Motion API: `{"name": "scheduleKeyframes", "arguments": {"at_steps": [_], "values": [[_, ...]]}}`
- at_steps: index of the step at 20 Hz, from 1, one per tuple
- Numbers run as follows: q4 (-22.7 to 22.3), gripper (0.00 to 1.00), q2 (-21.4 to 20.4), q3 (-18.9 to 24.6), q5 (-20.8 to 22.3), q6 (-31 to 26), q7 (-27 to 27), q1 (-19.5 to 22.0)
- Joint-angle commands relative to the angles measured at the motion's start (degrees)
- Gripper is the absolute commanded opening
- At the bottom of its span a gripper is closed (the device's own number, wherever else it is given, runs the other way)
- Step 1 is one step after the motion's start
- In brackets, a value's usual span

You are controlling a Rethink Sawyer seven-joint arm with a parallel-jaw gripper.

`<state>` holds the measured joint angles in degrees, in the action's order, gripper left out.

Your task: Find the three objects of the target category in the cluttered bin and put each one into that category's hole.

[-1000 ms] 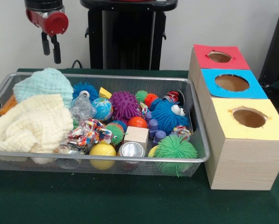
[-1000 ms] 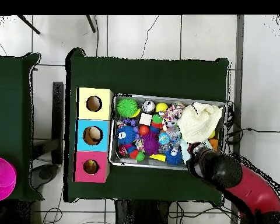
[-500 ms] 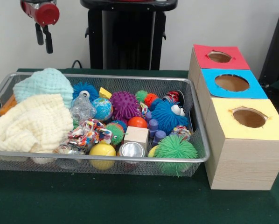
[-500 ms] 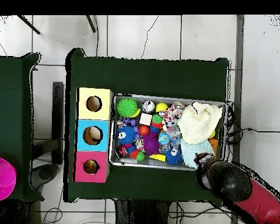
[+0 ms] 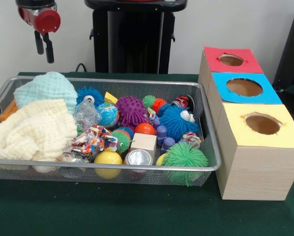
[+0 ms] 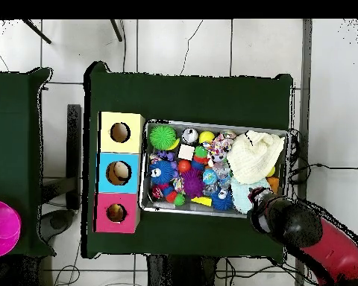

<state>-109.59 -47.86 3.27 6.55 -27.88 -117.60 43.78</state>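
Observation:
A wire mesh bin (image 5: 112,167) holds several toys: a green spiky ball (image 5: 185,156), a blue spiky ball with eyes (image 5: 176,122), a purple spiky ball (image 5: 131,110), a globe ball (image 5: 108,114), a yellow ball (image 5: 108,158), an orange ball (image 5: 145,129), a wooden block (image 5: 144,142) and a metal can (image 5: 138,158). Beside the bin stand three boxes with a red hole (image 5: 231,60), a blue hole (image 5: 244,87) and a yellow hole (image 5: 263,123). My gripper (image 5: 44,48) hangs high above the bin's far left corner, open and empty. From overhead, the arm (image 6: 290,223) covers it.
A cream cloth (image 5: 31,132) and a mint cloth (image 5: 46,88) fill the bin's left end and hide what lies under them. In the overhead view the bin (image 6: 212,124) lies right of the box row (image 6: 120,173), and a pink object (image 6: 1,227) sits on a side table.
The gripper moved slightly to the left, still over the bin's corner, at about the same height. Nothing in the bin has shifted.

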Motion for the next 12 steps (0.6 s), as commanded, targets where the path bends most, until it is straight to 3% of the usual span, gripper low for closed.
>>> {"name": "scheduleKeyframes", "arguments": {"at_steps": [1, 6, 12], "values": [[8.35, 1.00, 4.61, 6.93, 2.85, -8.22, 6.53, -1.04], [12.30, 1.00, 6.68, 8.12, 2.79, -9.99, 6.98, -1.42], [12.33, 1.00, 6.20, 7.35, 1.35, -11.51, 2.78, -3.50]]}}
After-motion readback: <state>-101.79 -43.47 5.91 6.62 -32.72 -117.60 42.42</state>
